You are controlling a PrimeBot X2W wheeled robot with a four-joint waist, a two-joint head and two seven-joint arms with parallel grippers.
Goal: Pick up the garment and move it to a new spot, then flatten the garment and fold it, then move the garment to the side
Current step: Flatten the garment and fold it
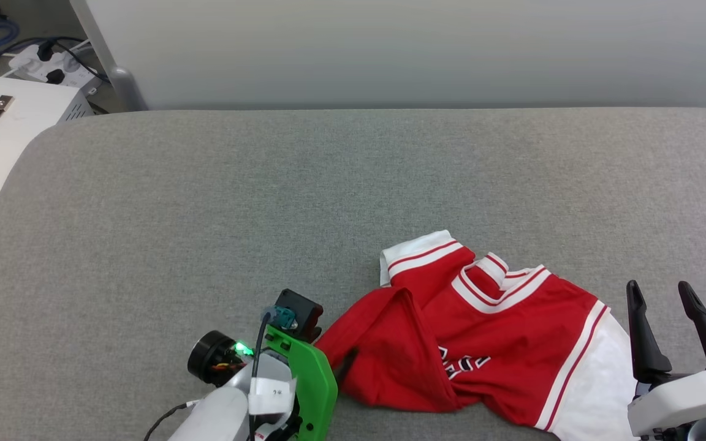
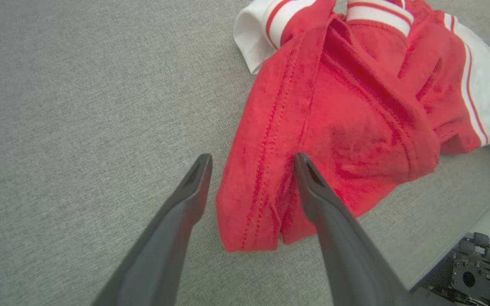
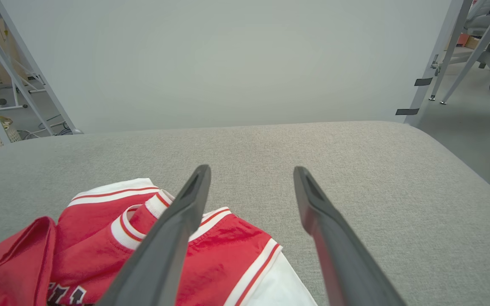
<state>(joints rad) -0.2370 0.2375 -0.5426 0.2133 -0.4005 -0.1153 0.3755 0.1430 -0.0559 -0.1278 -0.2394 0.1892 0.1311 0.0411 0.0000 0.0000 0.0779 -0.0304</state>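
You had the left jaws parted and lowered astride the near left edge of the shirt [image 1: 488, 343]. One finger [image 2: 326, 204] lay over the red cloth and the other over bare surface [image 1: 206, 214], with nothing gripped. In my judgement that placing suits a pinch on the stitched hem for the lift. Your right jaws were likewise released and empty, held just beside the white side panel [image 1: 592, 380], seemingly ready for the opposite edge.

The shirt lay at the near edge of the surface, right of centre. Condition: crumpled, not flat. A red flap was folded over the front, half covering the chest print [image 1: 463, 364]. The collar [image 1: 497, 282] faced up, and one white, red-striped cuff [image 1: 417, 254] stuck out on the far side.
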